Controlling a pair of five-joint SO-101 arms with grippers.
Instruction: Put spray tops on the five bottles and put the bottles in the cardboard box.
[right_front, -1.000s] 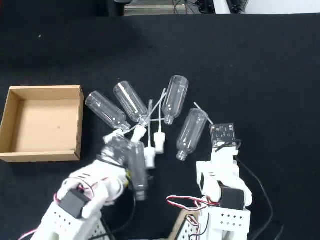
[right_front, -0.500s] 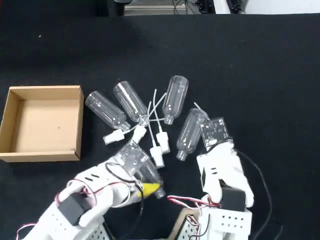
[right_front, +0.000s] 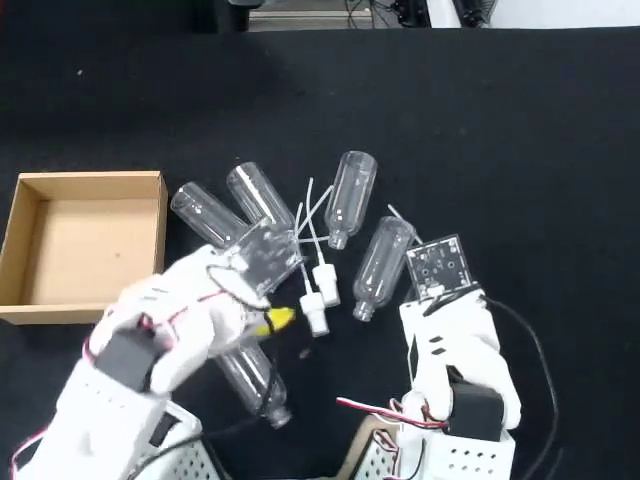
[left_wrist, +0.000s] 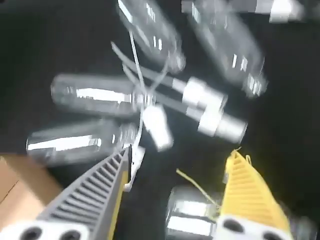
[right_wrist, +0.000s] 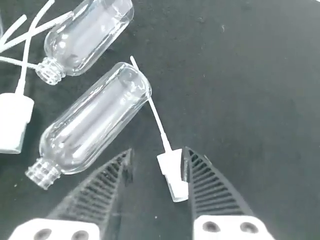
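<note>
- High view: a bench (right_front: 520, 130) under matte black cloth carries a shallow, square, open-topped box (right_front: 160, 240) of brown cardboard at the left.
- Four clear, cylindrical plastic bottles (right_front: 350, 195) with rounded shoulders lie on their sides in a fan just beside the box. Their bare necks point toward a cluster of white spray tops (right_front: 325, 280) with thin dip tubes.
- A fifth bottle (right_front: 255, 375), also uncapped, lies apart from the fan, partly under the left arm.
- The left pincer (right_front: 272, 312) hangs just beside the spray tops, its yellow tip showing.
- Left wrist view: motion-blurred. The left pincer's ribbed jaws, one grey and one yellow, stand wide apart with nothing gripped.
- Glossy bottles and white tops lie beyond the jaws, a clear bottle shows low between them, and a box corner sits at the frame's edge.
- Right wrist view: the right pincer (right_wrist: 157, 152) has dark, ridged jaws set at a narrow gap.
- A lone top (right_wrist: 171, 175), a small white cap with a straight thin tube, lies on the cloth between the jaws. Whether either jaw touches it, I cannot tell.
- Its tube ends beside the base of a near bottle (right_wrist: 92, 127) with a threaded neck, and another bottle lies farther off.
</note>
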